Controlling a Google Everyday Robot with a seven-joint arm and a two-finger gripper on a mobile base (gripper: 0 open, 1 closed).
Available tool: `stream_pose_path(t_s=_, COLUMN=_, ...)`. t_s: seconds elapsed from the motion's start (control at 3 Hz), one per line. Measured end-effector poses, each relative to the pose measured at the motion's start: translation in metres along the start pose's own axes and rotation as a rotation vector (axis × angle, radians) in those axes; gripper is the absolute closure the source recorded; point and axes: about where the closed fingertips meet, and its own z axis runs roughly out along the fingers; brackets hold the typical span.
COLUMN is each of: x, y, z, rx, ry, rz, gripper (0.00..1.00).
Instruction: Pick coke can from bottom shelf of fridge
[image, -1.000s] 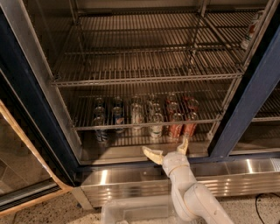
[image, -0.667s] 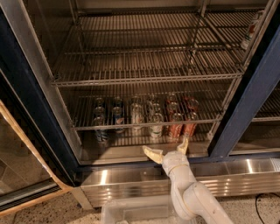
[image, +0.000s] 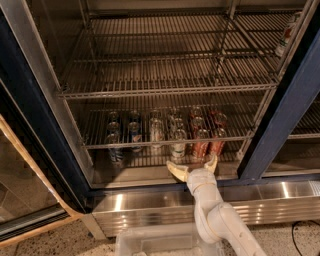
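Landmark = lowest wire rack (image: 165, 142) of fridge (image: 31, 125).

Hidden / unclear:
- Cans stand under the rack on bottom shelf (image: 132, 175). The rack's front rail cuts across the front row, and the back rows show only through the wires as tops and blurs.
- Nearest coke can (image: 200, 148) is under the rack's front rail, right of centre. A 2nd red can is just beside it to the right, w/ more red behind. Lettering not readable.
- White-and-green can (image: 178, 148) is next to the coke can on the left under the same rail. Silver can (image: 156, 133) and blue cans (image: 134, 137) are further left under the rack.
- Base of the coke can shows above the gripper's wrist, w/ a gap and no contact.
- Arm (image: 220, 220) is cut off at the bottom edge. Clear bin (image: 155, 242) below the rack is also cut off.
- Small can above the rack at far right (image: 285, 34), half behind the blue post (image: 282, 117); colour unclear.
- Glass door (image: 22, 200) to the left of the rack is only partly in view.

Gripper (image: 195, 167): just in front of and below the rack's front rail, at the shelf lip, directly before the coke can. Fingers spread apart, holding nothing.

Vs. earlier frames: slight diff. Gripper is slightly closer to the cans, w/ same spread; cans are in the same spots.
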Motion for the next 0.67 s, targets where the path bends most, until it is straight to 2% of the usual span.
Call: stream_pose_path(t_s=0.67, x=0.0096, y=-0.0136, z=0.0145, rx=0.043, ry=0.005, rz=0.043, gripper=0.41)
